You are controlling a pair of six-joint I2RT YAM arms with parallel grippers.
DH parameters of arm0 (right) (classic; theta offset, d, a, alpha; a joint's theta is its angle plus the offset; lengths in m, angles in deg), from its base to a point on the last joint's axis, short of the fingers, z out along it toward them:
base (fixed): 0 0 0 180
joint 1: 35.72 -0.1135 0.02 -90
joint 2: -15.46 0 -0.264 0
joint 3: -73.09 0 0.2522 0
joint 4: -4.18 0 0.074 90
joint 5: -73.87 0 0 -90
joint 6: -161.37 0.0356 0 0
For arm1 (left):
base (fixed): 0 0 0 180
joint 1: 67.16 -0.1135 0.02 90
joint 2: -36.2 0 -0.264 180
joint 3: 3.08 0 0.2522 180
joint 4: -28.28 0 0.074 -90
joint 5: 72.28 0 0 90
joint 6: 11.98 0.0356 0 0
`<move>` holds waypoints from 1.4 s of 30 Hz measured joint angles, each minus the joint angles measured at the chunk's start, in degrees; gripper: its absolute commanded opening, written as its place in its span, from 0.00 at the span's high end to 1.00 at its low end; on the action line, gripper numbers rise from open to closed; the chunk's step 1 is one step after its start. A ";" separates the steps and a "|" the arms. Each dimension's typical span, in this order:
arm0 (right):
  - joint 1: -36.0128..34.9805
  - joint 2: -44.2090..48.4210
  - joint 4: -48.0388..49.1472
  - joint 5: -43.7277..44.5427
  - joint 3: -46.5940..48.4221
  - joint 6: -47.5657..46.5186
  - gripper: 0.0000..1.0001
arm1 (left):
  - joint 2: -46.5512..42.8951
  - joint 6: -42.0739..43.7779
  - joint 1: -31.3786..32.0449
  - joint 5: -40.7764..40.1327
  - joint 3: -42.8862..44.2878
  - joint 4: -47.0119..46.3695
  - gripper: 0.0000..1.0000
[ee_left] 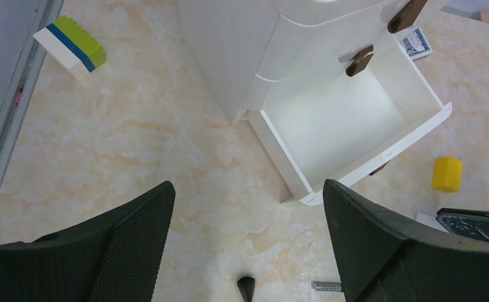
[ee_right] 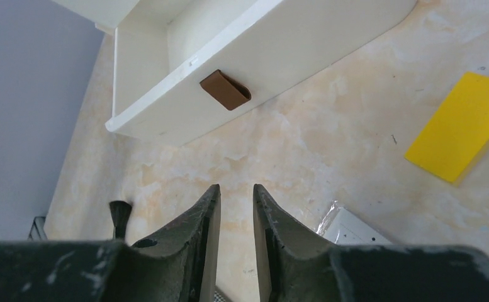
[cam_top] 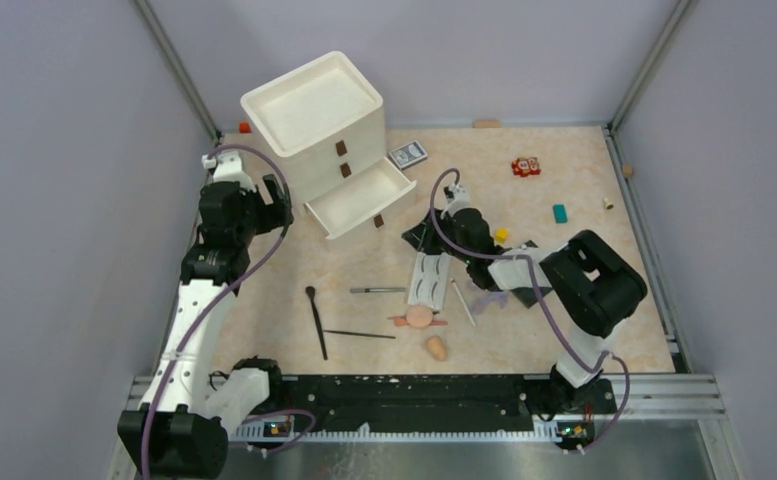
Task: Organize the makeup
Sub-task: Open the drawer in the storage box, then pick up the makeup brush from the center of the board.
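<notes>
– Makeup lies scattered mid-worktop [cam_top: 564, 150]: white false-eyelash card [cam_top: 428, 279], thin black brush [cam_top: 316, 322], peach teardrop sponge [cam_top: 436, 348].
– And the jaws?
– Left jaws wide, empty, facing the open white drawer [cam_top: 356, 203]; right jaws barely parted, empty, beside the card.

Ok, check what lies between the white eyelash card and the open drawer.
Nothing visible lies between the eyelash card and the open drawer; the right wrist view shows bare tabletop up to the drawer's front wall. Only the right gripper hangs over that gap.
</notes>
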 measured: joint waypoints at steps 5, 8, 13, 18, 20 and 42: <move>-0.61 4.00 -9.70 -2.05 1.86 -8.63 0.68 | -0.02 0.09 0.00 1.18 -0.37 1.66 0.06; -2.19 4.07 -16.98 -4.94 5.81 -16.33 0.63 | -0.31 0.09 0.00 2.27 -0.44 3.15 0.05; -5.16 4.00 -25.20 -10.12 11.41 -27.71 0.50 | -2.40 0.15 0.00 2.45 -0.46 5.25 0.03; -7.52 1.18 -32.98 -12.41 18.23 -37.40 0.49 | -6.73 0.98 0.00 0.22 -1.84 5.90 0.02; -8.68 -1.25 -36.35 -12.55 21.70 -41.22 0.49 | -7.82 1.14 0.00 -0.74 -2.86 6.14 0.02; -17.59 -12.92 -49.13 -3.37 31.32 -56.92 0.74 | -10.16 0.96 0.00 -8.33 -3.02 7.80 0.01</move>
